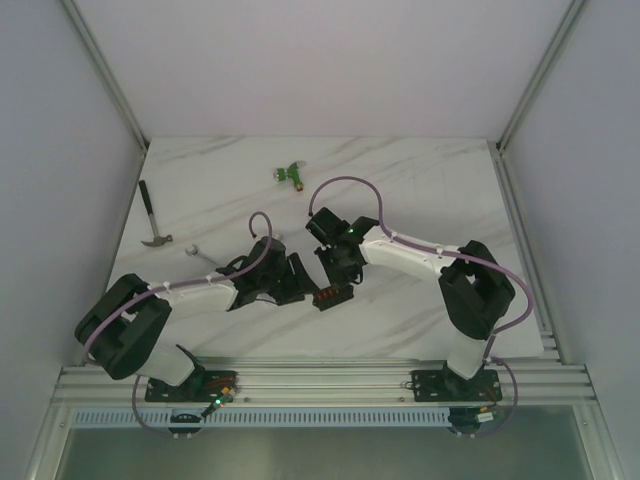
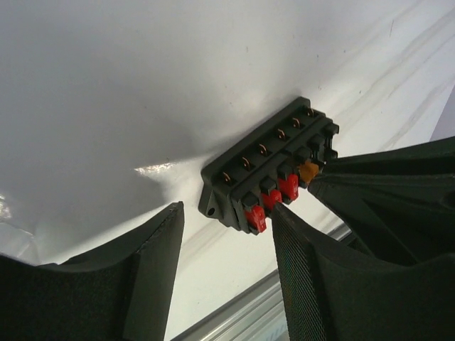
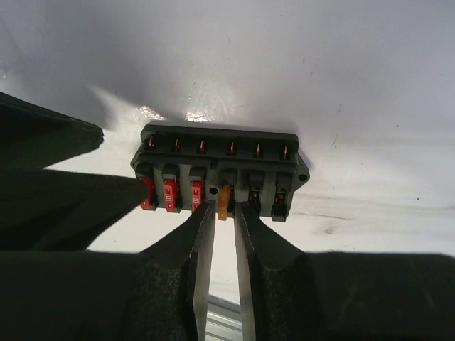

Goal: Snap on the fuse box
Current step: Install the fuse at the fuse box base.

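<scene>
The fuse box [image 1: 332,296] is a small black block lying on the marble table between my two grippers. In the left wrist view the fuse box [image 2: 270,174] shows three red fuses and one orange fuse [image 2: 308,171]. My left gripper [image 2: 227,224] is open; its right finger [image 2: 306,270] touches the box's red-fuse end, and its left finger stands clear. In the right wrist view my right gripper [image 3: 224,209] is open by a narrow gap, its fingertips at the front of the fuse box [image 3: 220,167] on either side of the tilted orange fuse [image 3: 224,202].
A green T-shaped connector [image 1: 290,175] lies at the back of the table. A hammer [image 1: 152,215] lies at the left edge, with a small pale object [image 1: 196,250] near it. The metal rail [image 1: 320,380] runs along the near edge.
</scene>
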You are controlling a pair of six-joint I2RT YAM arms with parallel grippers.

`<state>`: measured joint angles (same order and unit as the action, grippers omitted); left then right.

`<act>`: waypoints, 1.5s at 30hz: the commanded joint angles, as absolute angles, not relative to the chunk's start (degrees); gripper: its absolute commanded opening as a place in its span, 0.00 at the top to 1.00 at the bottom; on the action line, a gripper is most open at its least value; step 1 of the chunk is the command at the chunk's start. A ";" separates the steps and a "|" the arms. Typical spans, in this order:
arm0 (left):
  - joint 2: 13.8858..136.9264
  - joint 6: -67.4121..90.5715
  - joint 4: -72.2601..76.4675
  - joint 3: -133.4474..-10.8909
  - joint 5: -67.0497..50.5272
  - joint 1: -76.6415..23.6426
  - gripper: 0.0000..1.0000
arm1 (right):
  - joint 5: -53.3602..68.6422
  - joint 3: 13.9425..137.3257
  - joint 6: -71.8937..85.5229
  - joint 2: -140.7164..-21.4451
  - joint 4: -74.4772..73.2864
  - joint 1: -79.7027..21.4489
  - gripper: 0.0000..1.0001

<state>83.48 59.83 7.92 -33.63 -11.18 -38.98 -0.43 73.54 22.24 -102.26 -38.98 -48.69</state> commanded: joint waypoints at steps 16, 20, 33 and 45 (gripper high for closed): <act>89.99 60.06 10.01 -36.09 -13.44 -41.22 0.45 | -1.84 70.84 21.99 -102.73 -37.04 -48.52 1.00; 90.68 60.84 9.93 -35.45 -13.41 -40.97 0.48 | -2.03 67.74 20.73 -102.74 -37.17 -47.83 1.00; 91.41 61.81 9.84 -34.54 -13.57 -40.15 0.50 | -1.61 60.88 16.96 -102.68 -36.79 -45.93 1.00; 91.69 61.46 9.83 -34.96 -13.83 -39.84 0.50 | -0.28 62.31 16.57 -102.76 -38.37 -43.46 1.00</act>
